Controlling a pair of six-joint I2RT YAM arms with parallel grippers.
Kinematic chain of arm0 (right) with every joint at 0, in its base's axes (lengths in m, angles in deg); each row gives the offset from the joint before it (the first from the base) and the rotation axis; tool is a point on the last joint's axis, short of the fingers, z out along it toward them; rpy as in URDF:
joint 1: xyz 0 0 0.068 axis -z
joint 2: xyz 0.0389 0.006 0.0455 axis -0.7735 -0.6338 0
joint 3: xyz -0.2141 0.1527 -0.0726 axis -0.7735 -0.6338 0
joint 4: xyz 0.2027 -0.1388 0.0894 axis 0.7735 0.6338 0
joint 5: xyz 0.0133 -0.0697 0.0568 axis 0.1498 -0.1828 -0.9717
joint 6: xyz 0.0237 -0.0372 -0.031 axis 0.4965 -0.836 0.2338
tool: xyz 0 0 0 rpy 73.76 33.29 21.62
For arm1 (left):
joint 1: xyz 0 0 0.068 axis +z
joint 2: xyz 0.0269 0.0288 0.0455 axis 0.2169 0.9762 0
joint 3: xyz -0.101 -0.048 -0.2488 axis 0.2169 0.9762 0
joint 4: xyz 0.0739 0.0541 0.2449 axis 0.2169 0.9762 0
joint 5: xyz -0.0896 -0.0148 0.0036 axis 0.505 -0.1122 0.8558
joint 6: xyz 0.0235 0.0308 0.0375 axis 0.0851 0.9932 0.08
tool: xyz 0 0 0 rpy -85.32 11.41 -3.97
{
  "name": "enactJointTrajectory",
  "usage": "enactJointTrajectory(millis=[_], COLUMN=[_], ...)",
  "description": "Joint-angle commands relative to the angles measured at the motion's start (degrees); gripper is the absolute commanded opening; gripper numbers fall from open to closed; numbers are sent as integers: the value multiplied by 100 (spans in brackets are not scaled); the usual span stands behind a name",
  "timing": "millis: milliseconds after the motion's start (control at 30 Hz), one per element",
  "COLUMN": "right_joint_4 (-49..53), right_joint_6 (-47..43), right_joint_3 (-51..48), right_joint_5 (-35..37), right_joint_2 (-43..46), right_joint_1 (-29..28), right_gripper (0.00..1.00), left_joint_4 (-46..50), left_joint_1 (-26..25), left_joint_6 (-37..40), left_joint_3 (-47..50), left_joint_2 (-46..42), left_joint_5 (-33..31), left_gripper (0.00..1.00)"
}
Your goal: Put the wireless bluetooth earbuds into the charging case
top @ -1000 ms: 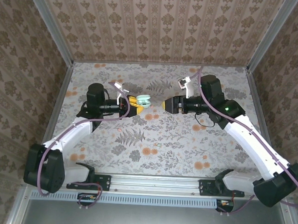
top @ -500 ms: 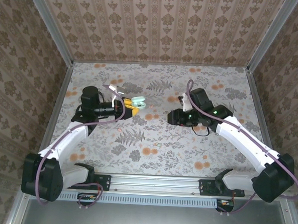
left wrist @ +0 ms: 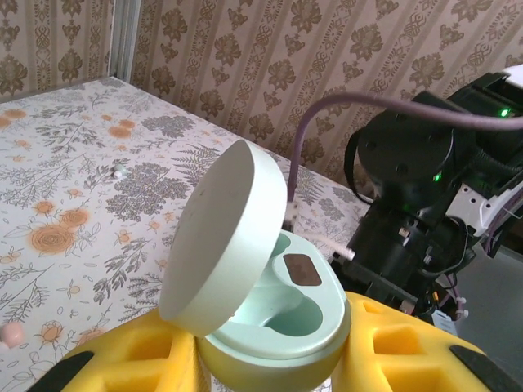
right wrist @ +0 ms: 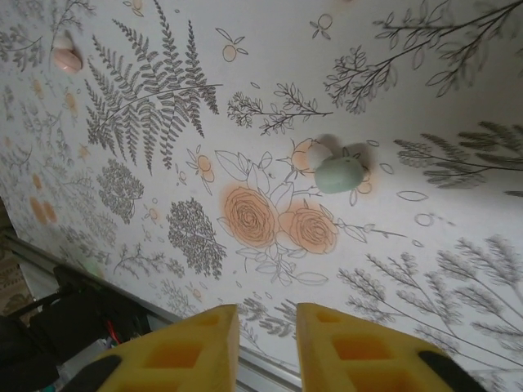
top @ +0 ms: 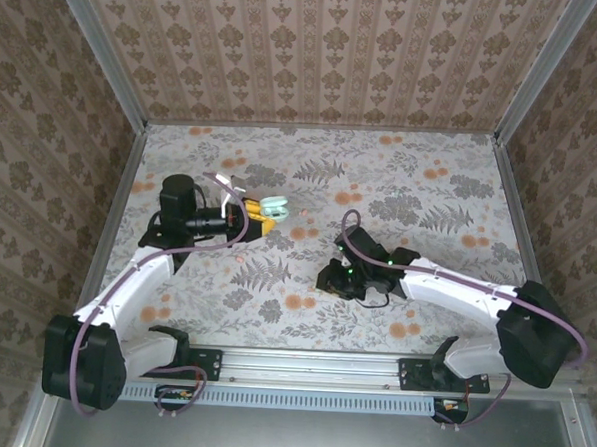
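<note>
1. Left gripper (top: 257,215): We find it over the left-centre of the floral table (top: 421,180). Its yellow pads (left wrist: 122,359) are clamped on either side of the mint-green charging case (left wrist: 274,322). The case sits upright between the pads. Its lid (left wrist: 225,237) is hinged open and tilts to the left in the left wrist view. This exposes the moulded cavity and a dark rounded-rectangle patch on the flat face beside it.

2. Right gripper (top: 326,277): We find it low over the table, near the front centre, pointing left. Its yellow fingers (right wrist: 192,343) stand a narrow gap apart. Only the table print shows between them, so it grips nothing.

3. Earbuds: In the right wrist view we see both lying on the table, outside the case.
   - The greenish-white earbud (right wrist: 339,173) rests beside a printed orange flower, ahead of the right fingertips and clear of them.
   - The pinkish earbud (right wrist: 67,58) lies farther off, next to a fern print, well apart from the greenish-white one.
</note>
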Motion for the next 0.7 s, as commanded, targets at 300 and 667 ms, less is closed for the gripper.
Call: enactJointTrajectory(millis=[300, 667], right_joint_4=[-977, -840], right_joint_6=[883, 775], right_joint_3=[-99, 67], right_joint_5=[-122, 98], right_joint_2=[-1228, -1511], right_joint_1=[-190, -63], right_gripper=[17, 16], left_joint_4=[354, 404], left_joint_1=[52, 61], left_joint_6=[341, 424], left_joint_3=[6, 17], left_joint_2=[-319, -341], left_joint_5=[111, 93], left_gripper=[1, 1])
